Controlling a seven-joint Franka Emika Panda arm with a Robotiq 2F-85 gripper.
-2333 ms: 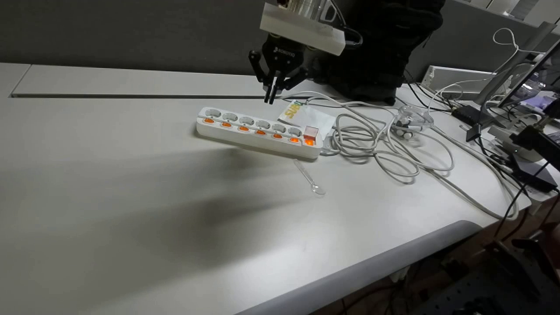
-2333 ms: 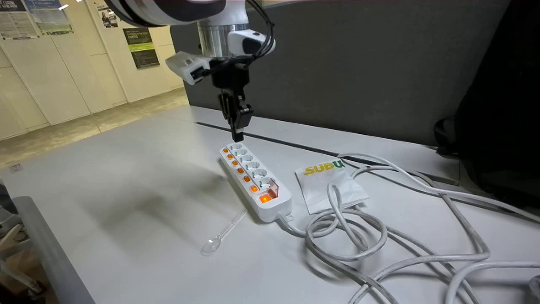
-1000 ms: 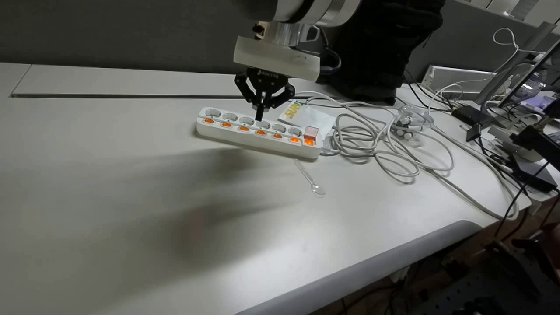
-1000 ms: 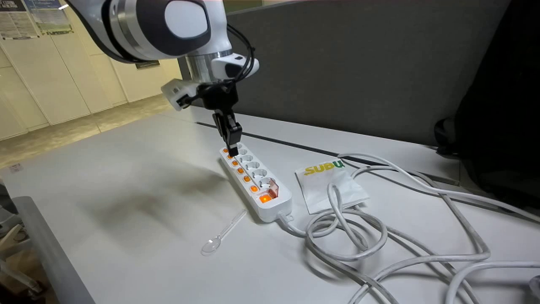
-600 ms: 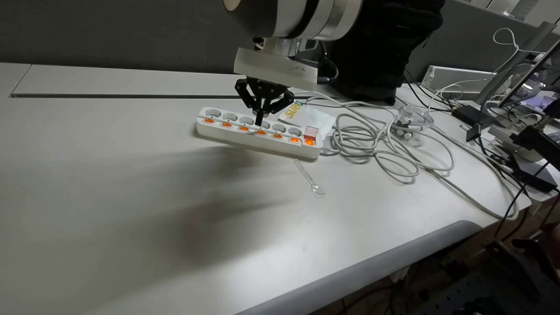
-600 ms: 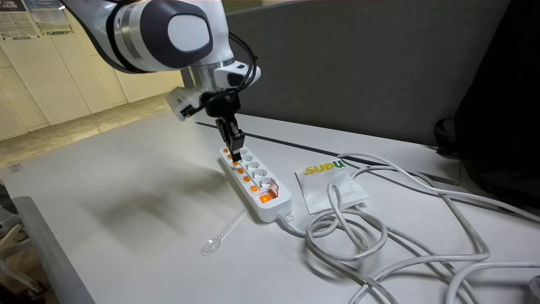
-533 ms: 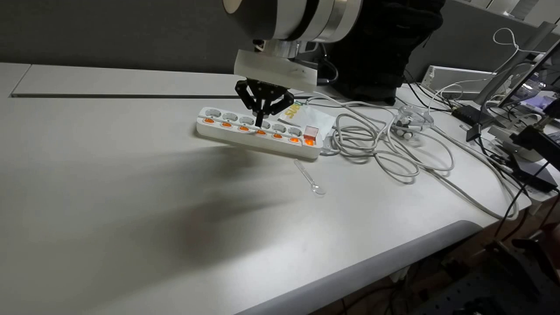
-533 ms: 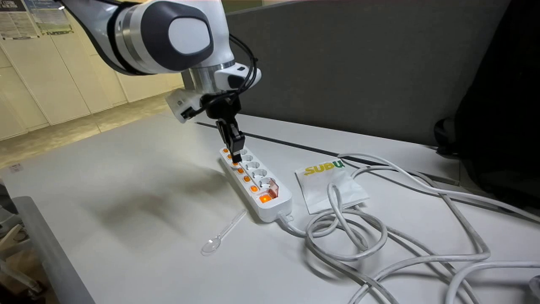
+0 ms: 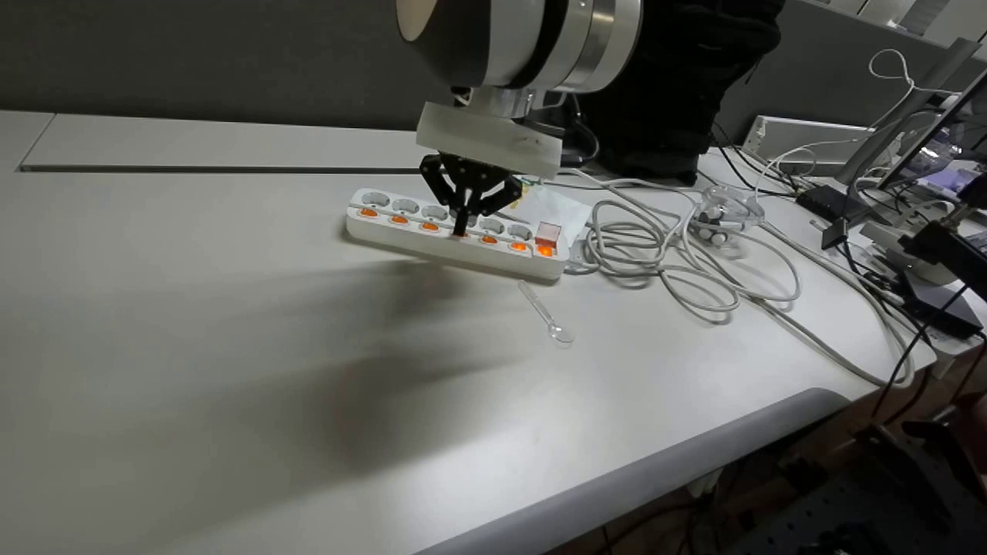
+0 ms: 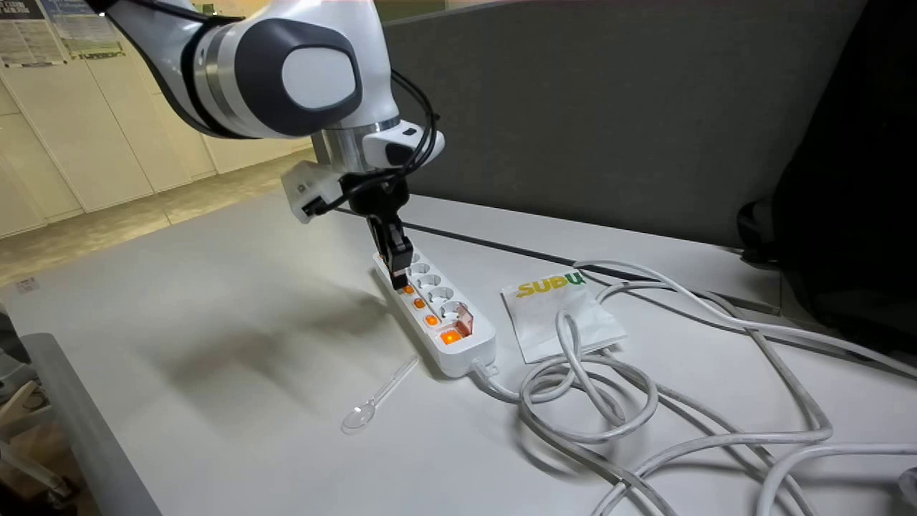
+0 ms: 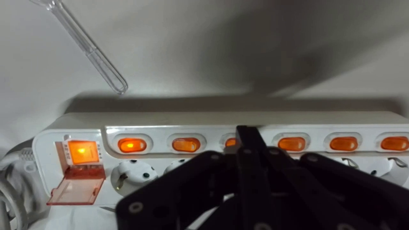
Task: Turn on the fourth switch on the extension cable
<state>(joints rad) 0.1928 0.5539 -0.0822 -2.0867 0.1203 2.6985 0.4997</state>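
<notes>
The extension cable is a white power strip lying on the table, in both exterior views [image 9: 416, 240] [image 10: 464, 355] and the wrist view [image 11: 191, 118]. Its big switch [image 11: 82, 151] under an open clear red flap is lit. The small switch beside it [image 11: 131, 145] is lit too; the other visible switches look unlit. My gripper [image 9: 460, 230] points down with its fingers together and nothing between them. Its tips [image 10: 398, 283] are at the fourth switch [image 11: 230, 142], counted from either end, and partly hide it in the wrist view. I cannot tell whether they touch it.
A clear plastic spoon [image 10: 380, 394] lies in front of the strip. A white paper packet [image 10: 562, 315] and a loose tangle of grey-white cables [image 9: 640, 239] lie by its cord end. A black bag [image 9: 678, 92] and a dark partition [image 9: 231, 62] stand behind.
My gripper has come down from above and behind the strip onto the row of switches, and moved slightly forward. Its fingers stay together. The strip has not moved.
</notes>
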